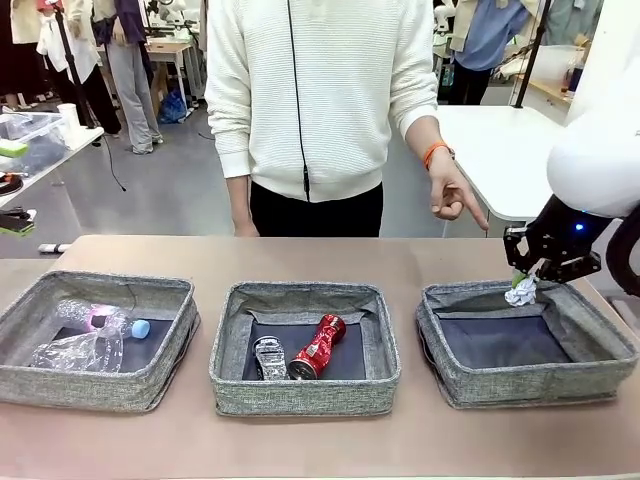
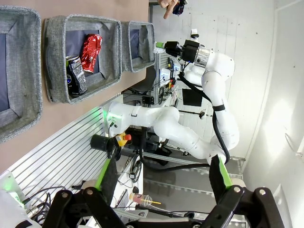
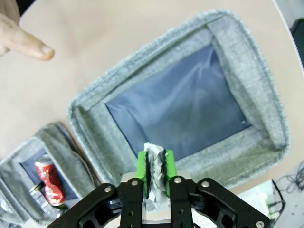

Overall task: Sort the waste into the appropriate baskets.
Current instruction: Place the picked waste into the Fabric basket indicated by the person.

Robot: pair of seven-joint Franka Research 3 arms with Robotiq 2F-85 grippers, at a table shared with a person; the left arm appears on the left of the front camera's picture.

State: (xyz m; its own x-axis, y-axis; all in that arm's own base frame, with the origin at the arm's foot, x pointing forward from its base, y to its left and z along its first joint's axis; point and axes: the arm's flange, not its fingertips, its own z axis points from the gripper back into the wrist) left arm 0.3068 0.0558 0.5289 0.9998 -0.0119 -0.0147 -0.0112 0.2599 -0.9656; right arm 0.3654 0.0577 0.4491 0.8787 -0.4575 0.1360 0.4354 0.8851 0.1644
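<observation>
My right gripper (image 1: 526, 283) is shut on the white paper ball (image 1: 520, 292) just above the far rim of the right basket (image 1: 530, 385), whose dark base is bare. In the right wrist view the paper ball (image 3: 154, 173) is pinched between the green pads (image 3: 142, 164) over that basket (image 3: 90, 128). The middle basket (image 1: 300, 392) holds the red soda can (image 1: 318, 347) and the crushed black-silver can (image 1: 270, 357). The left basket (image 1: 90, 385) holds the clear bottle (image 1: 100, 318) and the crumpled plastic container (image 1: 75, 352). My left gripper (image 2: 161, 165) is open, off the table.
A person stands at the far side, one hand (image 1: 452, 190) pointing down toward the right basket; the fingertip (image 3: 33, 45) shows in the right wrist view. The three baskets sit in a row near the table's front edge (image 1: 320, 472).
</observation>
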